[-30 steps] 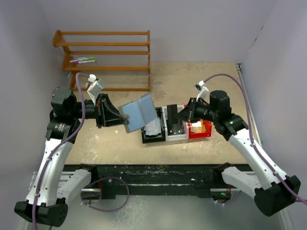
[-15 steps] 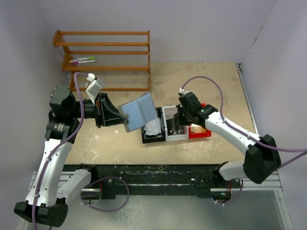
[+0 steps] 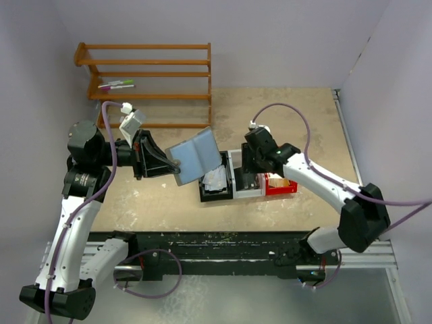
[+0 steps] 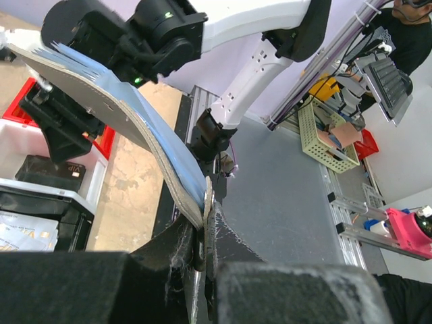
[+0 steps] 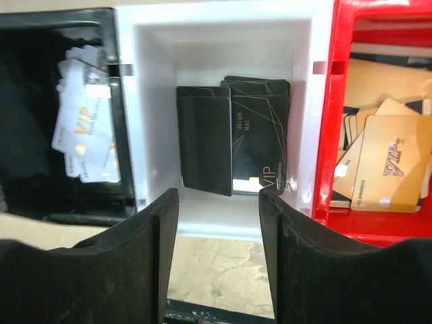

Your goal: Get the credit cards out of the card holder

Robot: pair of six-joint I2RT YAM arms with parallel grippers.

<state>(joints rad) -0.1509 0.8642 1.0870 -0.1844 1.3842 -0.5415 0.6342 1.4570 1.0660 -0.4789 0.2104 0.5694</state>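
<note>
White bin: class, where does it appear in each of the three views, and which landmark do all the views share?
Top external: white bin, centre of the picture, middle of the row of three bins.
Left wrist: white bin, left edge at mid-height, black cards inside.
Right wrist: white bin, centre, upper half, black cards inside.
Shared landmark: red bin, right beside it in every view.

A robotics lab: walled test table [image 3: 283,108], mesh basket [image 4: 317,128], aluminium rails [image 4: 378,236].
</note>
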